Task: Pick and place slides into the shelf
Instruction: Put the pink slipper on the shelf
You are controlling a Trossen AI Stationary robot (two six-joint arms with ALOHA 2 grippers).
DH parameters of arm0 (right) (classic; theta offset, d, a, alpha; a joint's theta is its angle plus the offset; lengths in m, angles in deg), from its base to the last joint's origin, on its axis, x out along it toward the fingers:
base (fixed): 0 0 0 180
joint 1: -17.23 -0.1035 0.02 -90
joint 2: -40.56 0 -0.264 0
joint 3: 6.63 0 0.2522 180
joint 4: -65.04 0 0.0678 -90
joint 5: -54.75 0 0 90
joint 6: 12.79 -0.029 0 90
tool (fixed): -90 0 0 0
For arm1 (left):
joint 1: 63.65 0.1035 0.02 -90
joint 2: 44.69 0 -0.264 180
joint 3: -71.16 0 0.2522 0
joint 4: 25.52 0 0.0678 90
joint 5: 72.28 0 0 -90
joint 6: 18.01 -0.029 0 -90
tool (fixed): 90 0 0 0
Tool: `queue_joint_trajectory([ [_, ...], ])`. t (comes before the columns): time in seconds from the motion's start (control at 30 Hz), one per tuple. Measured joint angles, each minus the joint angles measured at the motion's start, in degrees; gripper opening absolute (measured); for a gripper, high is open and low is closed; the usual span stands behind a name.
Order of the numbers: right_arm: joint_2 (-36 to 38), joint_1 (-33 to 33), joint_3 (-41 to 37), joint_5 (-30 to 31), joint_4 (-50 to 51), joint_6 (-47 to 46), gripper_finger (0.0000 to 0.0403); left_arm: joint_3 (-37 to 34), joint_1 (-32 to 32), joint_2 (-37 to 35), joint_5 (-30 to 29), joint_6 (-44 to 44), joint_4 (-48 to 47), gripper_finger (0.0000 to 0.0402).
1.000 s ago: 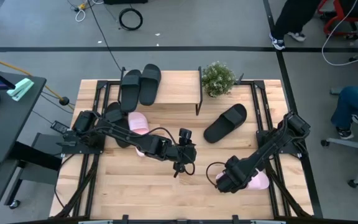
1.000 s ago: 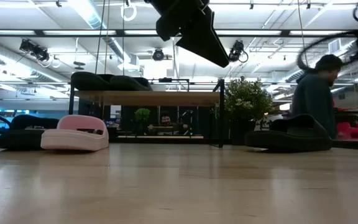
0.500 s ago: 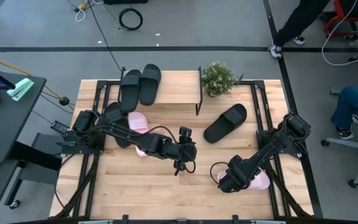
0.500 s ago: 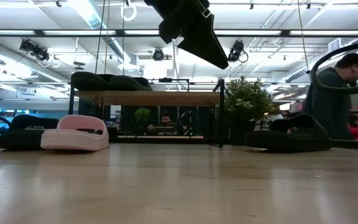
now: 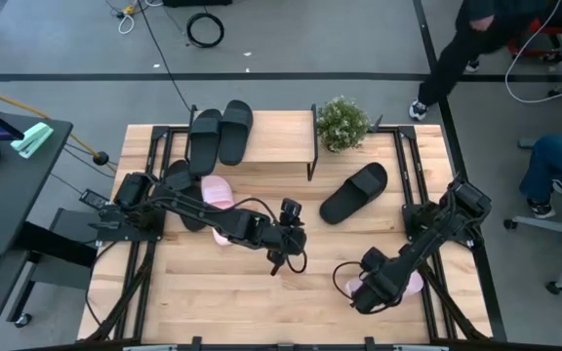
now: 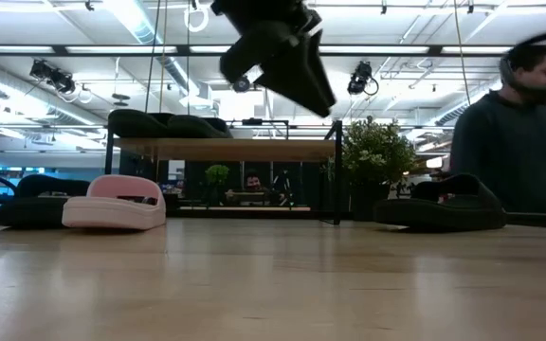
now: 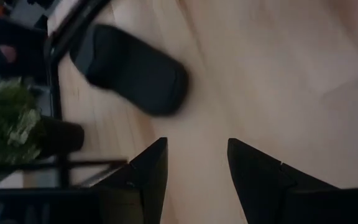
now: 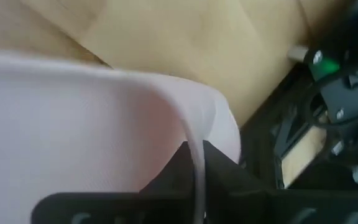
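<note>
Pink slide (image 5: 403,284) lies at the near right of the table (image 5: 310,302), and the right gripper (image 5: 371,290) is clamped on it: in the right wrist view both fingertips pinch the thin pale edge of the slide (image 8: 104,124). A second pink slide (image 5: 217,192) rests at the left of the table, partly under the left arm, with a black slide (image 5: 179,175) just beside it on the far left side. Another black slide (image 5: 353,192) lies alone right of centre, near the shelf's right legs. Two black slides (image 5: 220,132) sit side by side on the left part of the shelf (image 5: 276,146) top board, at the far edge of the table. The potted plant (image 5: 341,122) stands just right of the shelf.

Left gripper (image 5: 283,255) hangs above the table centre, clear of the surface in the low view; its fingers (image 7: 148,174) are spread apart and hold nothing.

A person (image 6: 510,133) stands beyond the far right of the table.
</note>
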Motion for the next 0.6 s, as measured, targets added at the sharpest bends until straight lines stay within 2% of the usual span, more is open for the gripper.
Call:
queue_joint_trajectory([
  [0.13,0.0,0.1,2.7,5.7,0.2,3.2,0.001,0.7,-0.8,0.0,-8.9,0.9,-7.0,0.0172],
  [0.27,0.0,1.5,6.3,15.1,0.5,6.5,0.0017,0.7,-1.6,0.0,-16.9,4.9,-14.2,0.0172],
  [0.4,0.0,3.8,10.2,24.5,2.4,11.4,0.0009,0.7,-2.5,0.0,-18.5,11.3,-21.7,0.0172],
  [0.6,0.0,8.5,17.8,39.6,2.5,22.8,0.0017,0.7,-5.3,0.0,-18.5,28.1,-33.3,0.0172],
])
